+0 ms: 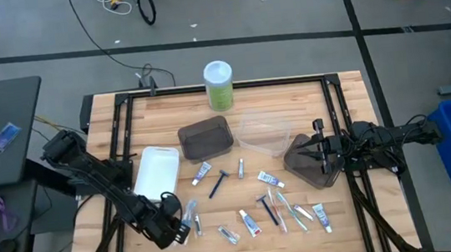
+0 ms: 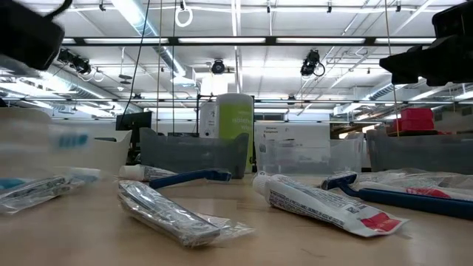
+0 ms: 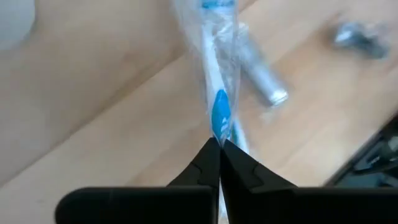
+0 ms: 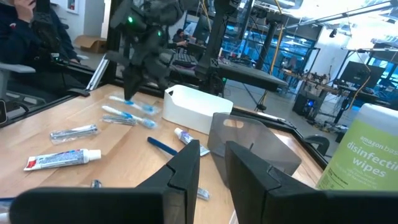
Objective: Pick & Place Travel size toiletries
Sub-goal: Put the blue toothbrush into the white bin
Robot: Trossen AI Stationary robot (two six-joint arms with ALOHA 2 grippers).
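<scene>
Barely getting started: left gripper (image 3: 219, 144) pinching, jaws closed, a slim blue-white toothbrush in clear wrap (image 3: 219, 93) just above the wooden worktop (image 1: 303, 227), the white tray (image 1: 156, 172) close beside the jaws looking empty. Waiting over a dark tray (image 1: 307, 164), right gripper (image 4: 212, 154) with jaws slightly parted and holding nothing, remaining tubes, razors and packets (image 1: 268, 207) lying scattered between the two.

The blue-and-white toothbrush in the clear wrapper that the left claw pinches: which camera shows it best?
The left wrist view: the blue-and-white wrapped toothbrush fills the frame, pinched by the left claw. The high view shows it small; the right wrist view shows it far off; I cannot pick it out in the low view.
</scene>
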